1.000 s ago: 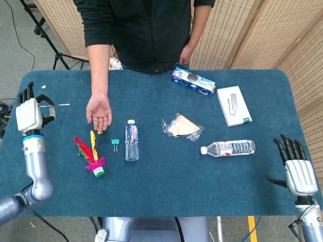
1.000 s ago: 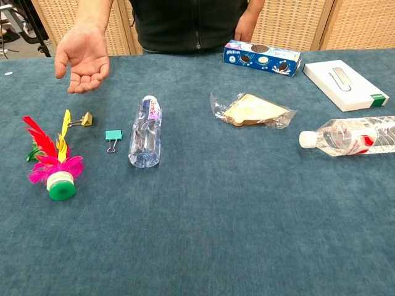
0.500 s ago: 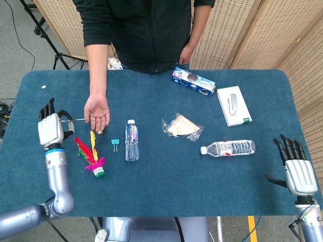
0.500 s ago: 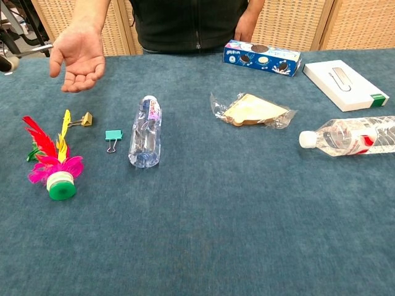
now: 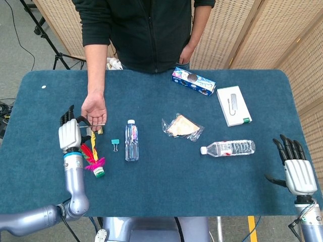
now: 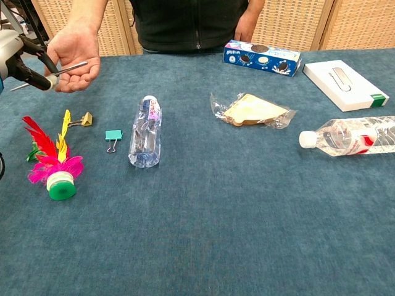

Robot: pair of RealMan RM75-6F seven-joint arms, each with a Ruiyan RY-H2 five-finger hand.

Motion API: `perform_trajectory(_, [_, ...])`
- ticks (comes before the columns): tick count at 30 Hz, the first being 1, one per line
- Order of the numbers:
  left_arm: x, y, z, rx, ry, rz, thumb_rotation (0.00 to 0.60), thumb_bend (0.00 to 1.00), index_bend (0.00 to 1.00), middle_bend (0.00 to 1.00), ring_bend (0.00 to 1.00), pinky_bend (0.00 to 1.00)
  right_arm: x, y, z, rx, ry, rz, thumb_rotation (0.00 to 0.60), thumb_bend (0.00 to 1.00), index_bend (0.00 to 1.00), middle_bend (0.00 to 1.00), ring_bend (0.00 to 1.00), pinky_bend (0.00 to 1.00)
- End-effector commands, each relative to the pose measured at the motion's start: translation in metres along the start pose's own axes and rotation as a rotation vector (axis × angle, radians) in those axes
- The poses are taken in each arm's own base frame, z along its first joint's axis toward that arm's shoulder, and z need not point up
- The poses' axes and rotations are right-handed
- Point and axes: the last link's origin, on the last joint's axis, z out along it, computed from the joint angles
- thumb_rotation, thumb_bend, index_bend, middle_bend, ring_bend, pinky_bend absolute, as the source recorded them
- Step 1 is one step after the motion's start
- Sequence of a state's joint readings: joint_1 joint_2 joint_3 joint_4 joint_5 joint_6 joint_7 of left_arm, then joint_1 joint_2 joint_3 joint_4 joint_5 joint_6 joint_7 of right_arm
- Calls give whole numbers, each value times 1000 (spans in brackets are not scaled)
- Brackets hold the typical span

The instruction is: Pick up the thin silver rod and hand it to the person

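My left hand pinches the thin silver rod between thumb and a finger, above the table's left side. The rod points right, and its free end lies across the person's upturned palm. The chest view shows the same hand at the far left edge, with the rod slanting up to the person's palm. Whether the person's fingers grip the rod is unclear. Low by the table's front right corner, my right hand has its fingers spread and holds nothing.
A feathered shuttlecock lies just below my left hand, with a gold clip and a teal binder clip beside it. Further right lie a small bottle, a wrapped sandwich, a large bottle, a cookie box and a white box.
My left hand has carried the rod rightward and toward the table's middle, from the left edge to the person's hand. The rod's tip now reaches the palm. My right hand stayed still.
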State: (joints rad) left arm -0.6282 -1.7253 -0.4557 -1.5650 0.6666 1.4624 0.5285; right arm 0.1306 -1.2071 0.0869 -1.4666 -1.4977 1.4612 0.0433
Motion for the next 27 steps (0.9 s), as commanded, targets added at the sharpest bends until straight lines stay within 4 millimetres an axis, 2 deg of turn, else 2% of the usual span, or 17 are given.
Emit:
perform_trajectory(1, [-3,4,1,-6,13,8,600,603,685,0,0,0,0,0,0,-2,0,1,600,0,0,0,0,0])
perform_trajectory(7, [-8,16,13,-21,45,16,600,597,677,0,0,0,-1,1,1,-6,-6,1,600,0,0,0,0,0])
perform_trajectory(9, [-9,20,16,-26,50,8,600,586,605,0,0,0,-1,1,1,-7,-7,0,600,0,0,0,0,0])
perform_trajectory(12, [-9,25,18,-57,68,-49,600,474,247,0,0,0,-1,2,1,-10,-6,-2,600,0,0,0,0,0])
perform_trajectory(13, [-8,25,18,-72,74,-70,600,400,112,0,0,0,-1,2,1,-11,-6,-2,600,0,0,0,0,0])
perform_trajectory(14, [-8,25,18,-83,77,-87,600,333,31,0,0,0,-1,2,1,-11,-6,-2,600,0,0,0,0,0])
perform_trajectory(17, [-6,23,17,-99,66,-108,600,259,0,0,0,0,-1,1,1,-11,-9,-3,600,0,0,0,0,0])
perform_trajectory(27, [5,19,17,-121,76,-112,600,249,0,0,0,0,0,1,0,-9,-10,-1,600,0,0,0,0,0])
